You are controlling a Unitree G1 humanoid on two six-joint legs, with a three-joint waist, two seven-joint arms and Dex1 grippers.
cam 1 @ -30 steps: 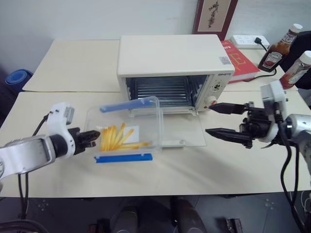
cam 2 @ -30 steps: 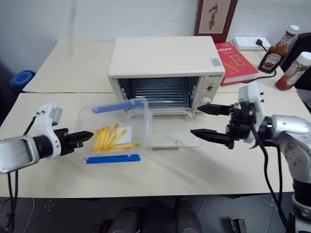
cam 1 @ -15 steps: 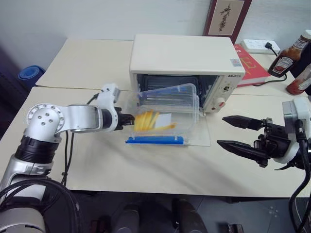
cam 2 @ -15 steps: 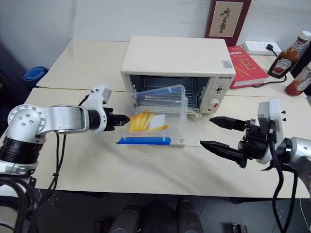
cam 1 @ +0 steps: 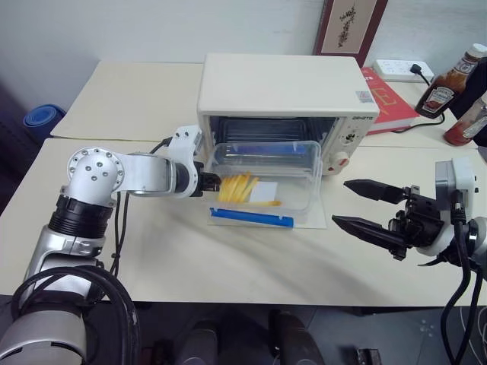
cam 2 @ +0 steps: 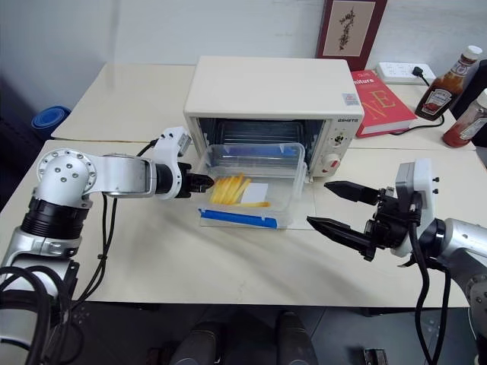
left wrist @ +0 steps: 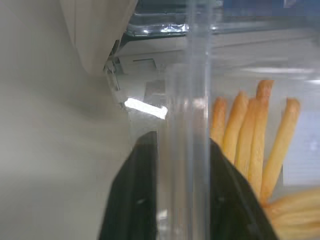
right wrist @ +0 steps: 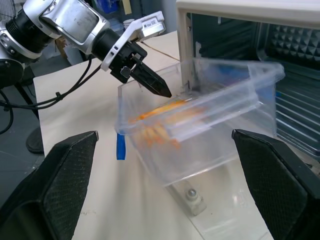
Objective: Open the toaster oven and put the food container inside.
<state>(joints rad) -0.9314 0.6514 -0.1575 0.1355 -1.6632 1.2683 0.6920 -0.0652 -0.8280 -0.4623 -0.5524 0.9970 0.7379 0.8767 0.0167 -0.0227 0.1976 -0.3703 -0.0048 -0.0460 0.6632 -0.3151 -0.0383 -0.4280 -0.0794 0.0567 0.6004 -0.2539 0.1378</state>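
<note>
1. The left gripper [cam 2: 204, 182] had its two black fingers [left wrist: 137, 200] on either side of the container's [cam 1: 262, 182] clear end wall; the left wrist view showed the wall running up between them. I judged this a grasp on the rim, though whether the pads pressed the plastic or only flanked it I could not tell.
2. Holding by the end wall, I judged, let that arm push the box long side first toward the oven [cam 1: 281, 91] while staying outside the cavity.
3. The container sat on the lowered glass door [cam 1: 319, 217], its far edge at or just inside the oven's mouth and its near blue clip strip [cam 1: 251, 218] toward the table's [cam 1: 228, 266] front edge. In the right wrist view it tilted, far side raised toward the rack [right wrist: 295, 120]. Fries [cam 2: 232, 188] lay inside.
4. The oven was open, door flat on the table, so the first half of the task looked done and the insertion partly done.
5. The right gripper [cam 2: 338, 205] hung over the table to the right of the door, jaws spread wide and empty, well apart from the container. I took that as keeping clear of the door.
6. A book [cam 2: 377, 99] and two sauce bottles [cam 2: 441, 76] stood behind on the right, away from the work.
</note>
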